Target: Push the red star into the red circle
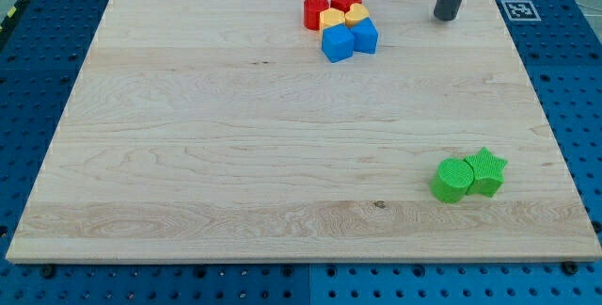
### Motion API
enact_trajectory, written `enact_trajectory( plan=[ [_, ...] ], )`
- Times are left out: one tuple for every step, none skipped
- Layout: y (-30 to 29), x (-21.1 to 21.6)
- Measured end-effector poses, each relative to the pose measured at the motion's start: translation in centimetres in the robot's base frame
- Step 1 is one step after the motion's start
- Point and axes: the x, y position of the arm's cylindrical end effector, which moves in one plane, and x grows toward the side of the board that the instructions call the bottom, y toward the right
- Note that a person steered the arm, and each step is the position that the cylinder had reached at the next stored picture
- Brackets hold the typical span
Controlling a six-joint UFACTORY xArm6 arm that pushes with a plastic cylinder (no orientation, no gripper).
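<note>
The red star (346, 0) sits near the view's top, at the top of a tight cluster. The red circle (315, 11) is just to its left and slightly lower, close to or touching it. Two yellow blocks (333, 17) (356, 15) lie right below the red ones, and two blue blocks (338, 43) (365, 36) lie below those. My tip (445, 17) is on the board to the right of the cluster, about a hundred pixels from the red star, touching no block.
A green circle (452, 180) and a green star (485, 170) sit side by side at the view's lower right. The wooden board (235, 136) lies on a blue pegboard table. A fiducial marker (519, 9) is at the board's top right corner.
</note>
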Motion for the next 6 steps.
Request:
enact_trajectory(
  plan=[
    [-0.9, -2.7],
    [-4.6, -3.4],
    [-8.2, -3.4],
    [-9.1, -3.4],
    [-11.3, -3.4],
    [-12.5, -3.4]
  ],
)
